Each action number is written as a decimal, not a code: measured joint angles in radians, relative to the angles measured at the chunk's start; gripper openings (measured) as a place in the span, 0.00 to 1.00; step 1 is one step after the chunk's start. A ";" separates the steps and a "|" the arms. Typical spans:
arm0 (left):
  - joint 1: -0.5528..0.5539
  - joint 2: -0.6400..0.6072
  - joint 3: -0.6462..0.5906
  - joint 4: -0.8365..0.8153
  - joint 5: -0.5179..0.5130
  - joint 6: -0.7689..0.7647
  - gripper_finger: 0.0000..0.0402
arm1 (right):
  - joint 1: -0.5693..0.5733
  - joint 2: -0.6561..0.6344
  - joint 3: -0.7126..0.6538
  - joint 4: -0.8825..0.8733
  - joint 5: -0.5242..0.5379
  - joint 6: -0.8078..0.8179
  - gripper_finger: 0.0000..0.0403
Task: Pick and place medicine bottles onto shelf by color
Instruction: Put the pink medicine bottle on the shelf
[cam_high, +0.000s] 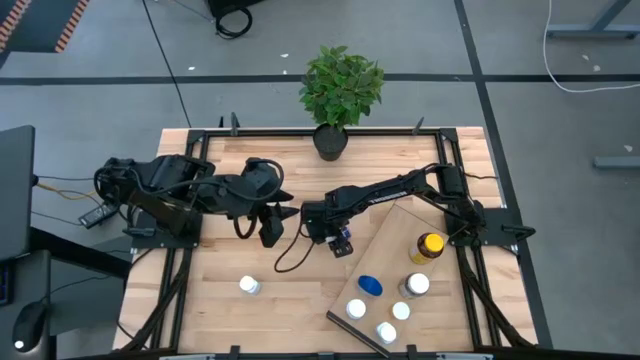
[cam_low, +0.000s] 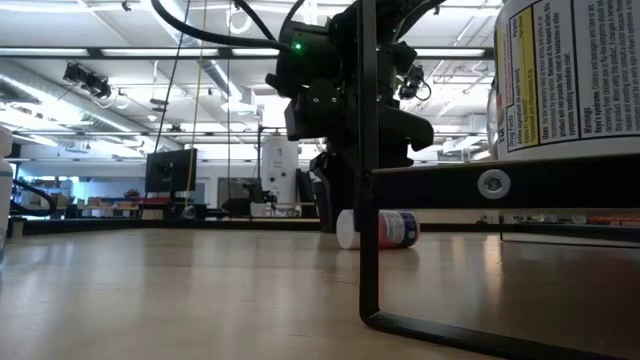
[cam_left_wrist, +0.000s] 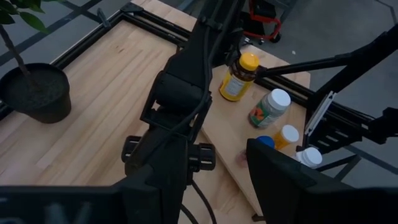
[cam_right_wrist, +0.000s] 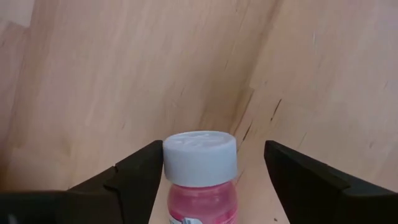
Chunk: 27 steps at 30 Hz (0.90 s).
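While the pink bottle (cam_right_wrist: 200, 180) lies between spread right gripper (cam_right_wrist: 211, 180) fingers, one touching, it's centred first (cap end). Left gripper (cam_left_wrist: 211, 186) sits part-spread, nothing pinched; it's kept clear nr the table (cam_high: 240, 165) middle.

pink bottle (cam_right_wrist: 200, 180): white cap, pink body, lying on its side in the low view, centre of frame, just off the shelf's upper-left edge
shelf (cam_high: 392, 232): light-wood board, dark trim, set askew, lower right of the high view
amber bottle (cam_high: 428, 247): yellow cap, upright on shelf
blue-capped bottle (cam_high: 370, 286): on shelf
white-capped bottles (cam_high: 416, 285): four on shelf
lone white bottle (cam_high: 249, 286): on tabletop, lower left
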 joint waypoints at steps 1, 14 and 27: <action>0.000 0.000 0.000 0.000 0.000 -0.003 0.43 | 0.000 0.000 0.000 0.001 0.000 0.000 0.70; 0.000 0.000 0.000 0.000 -0.009 -0.007 0.43 | 0.024 0.000 0.000 0.004 -0.002 0.002 0.55; 0.000 0.000 0.000 -0.010 -0.012 0.033 0.43 | -0.012 -0.073 -0.001 -0.045 0.021 0.196 0.43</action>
